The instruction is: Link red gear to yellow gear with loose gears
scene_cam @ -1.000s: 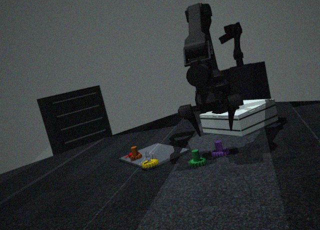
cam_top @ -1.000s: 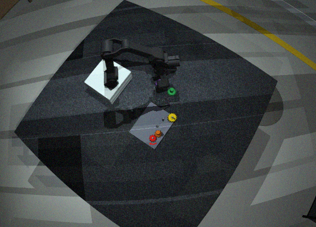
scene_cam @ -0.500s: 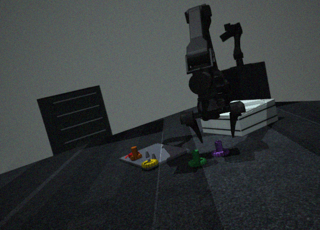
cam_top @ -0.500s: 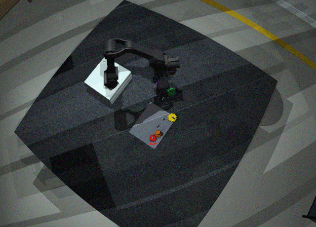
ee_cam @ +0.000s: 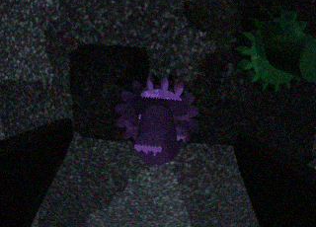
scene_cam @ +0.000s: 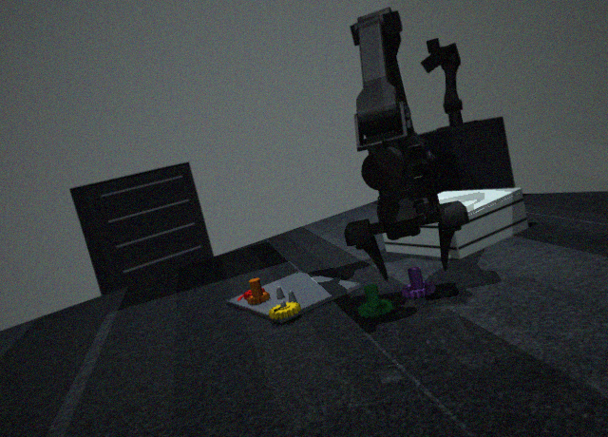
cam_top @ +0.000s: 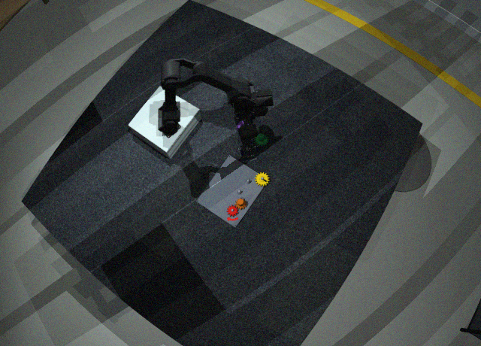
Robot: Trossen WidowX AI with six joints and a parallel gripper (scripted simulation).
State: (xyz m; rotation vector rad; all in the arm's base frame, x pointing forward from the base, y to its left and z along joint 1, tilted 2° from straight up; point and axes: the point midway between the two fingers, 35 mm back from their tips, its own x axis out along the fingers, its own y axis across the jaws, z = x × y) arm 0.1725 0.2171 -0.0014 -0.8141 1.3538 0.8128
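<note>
The grey board (cam_top: pixel 221 192) (scene_cam: pixel 309 286) carries the red gear (cam_top: pixel 234 210) with an orange gear (cam_top: pixel 241 203) (scene_cam: pixel 256 292) meshed beside it, and the yellow gear (cam_top: pixel 260 177) (scene_cam: pixel 284 311) at the other end. Two bare pegs (cam_top: pixel 239 191) (cam_top: pixel 248 181) (scene_cam: pixel 279 293) (scene_cam: pixel 292 295) stand between them. A purple gear (cam_top: pixel 240 123) (scene_cam: pixel 417 284) (ee_cam: pixel 158 122) and a green gear (cam_top: pixel 261 139) (scene_cam: pixel 373 305) (ee_cam: pixel 274 54) stand loose on the table beyond the board. My gripper (scene_cam: pixel 413 271) is open, its fingers straddling the purple gear from above without touching it.
The arm's white base block (cam_top: pixel 186 129) (scene_cam: pixel 490 211) stands behind the loose gears. A dark slatted chair back (scene_cam: pixel 142 221) stands at the table's far left edge. The green gear is close beside the purple one.
</note>
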